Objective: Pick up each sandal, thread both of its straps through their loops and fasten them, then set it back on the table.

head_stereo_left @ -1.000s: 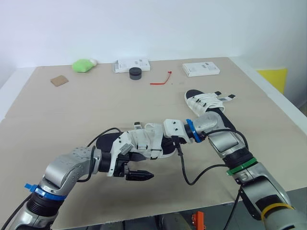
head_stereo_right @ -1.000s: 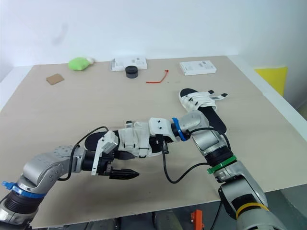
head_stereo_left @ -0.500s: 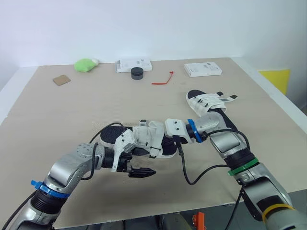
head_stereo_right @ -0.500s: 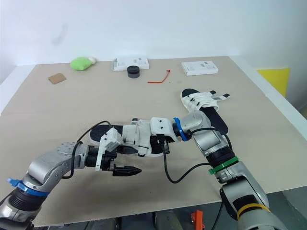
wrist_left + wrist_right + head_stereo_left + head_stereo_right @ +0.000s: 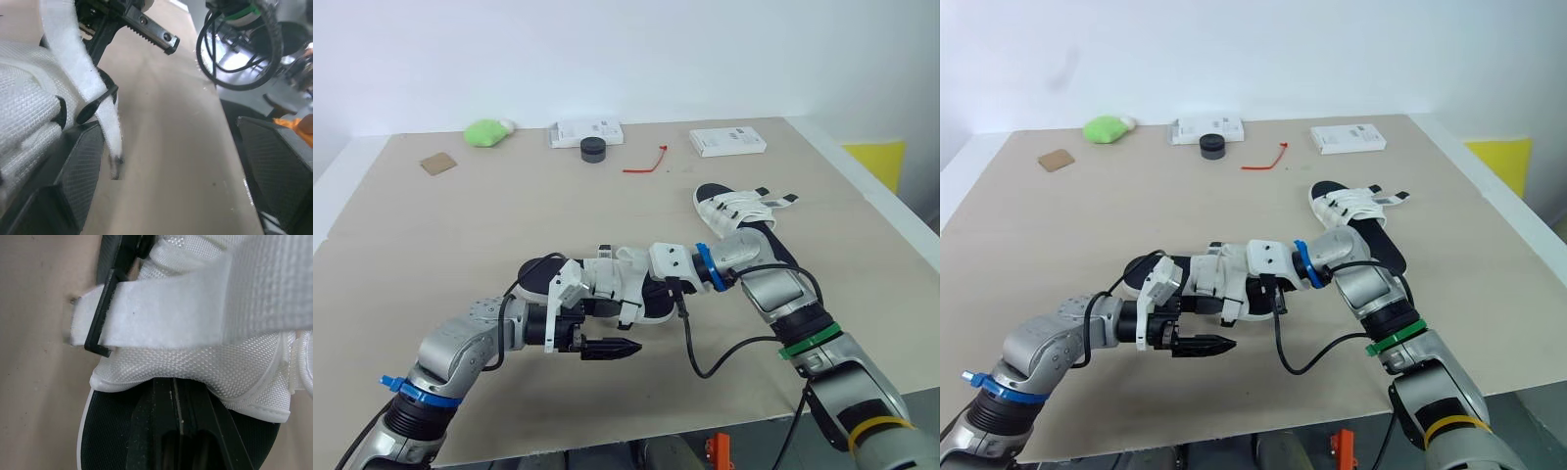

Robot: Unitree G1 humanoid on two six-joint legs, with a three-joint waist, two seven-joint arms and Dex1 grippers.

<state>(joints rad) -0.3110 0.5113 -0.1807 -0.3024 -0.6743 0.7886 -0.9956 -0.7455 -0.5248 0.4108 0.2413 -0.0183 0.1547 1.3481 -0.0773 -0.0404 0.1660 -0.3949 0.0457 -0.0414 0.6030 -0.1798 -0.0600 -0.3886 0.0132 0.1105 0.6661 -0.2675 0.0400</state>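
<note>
Nearer the sandal (image 5: 607, 282) than before, the left gripper (image 5: 612, 346) lies level by the desk's (image 5: 460, 215) front edge, fingers spread and empty. Rightward, the right gripper (image 5: 172, 384) reaches in over the sandal's insole, forearm stretched across; a second sandal (image 5: 739, 211) rests behind.

Left arm (image 5: 460, 343): you had a silver shell, with a blue tape band (image 5: 406, 390) at 7 o'clock.
Right arm (image 5: 773, 292): was silver; blue ring (image 5: 703, 267), green band (image 5: 808, 341), yellow band (image 5: 867, 423) toward 5 o'clock.
Left gripper (image 5: 631, 345): was black, pointed.
Cables (image 5: 705, 367): were black loops.
</note>
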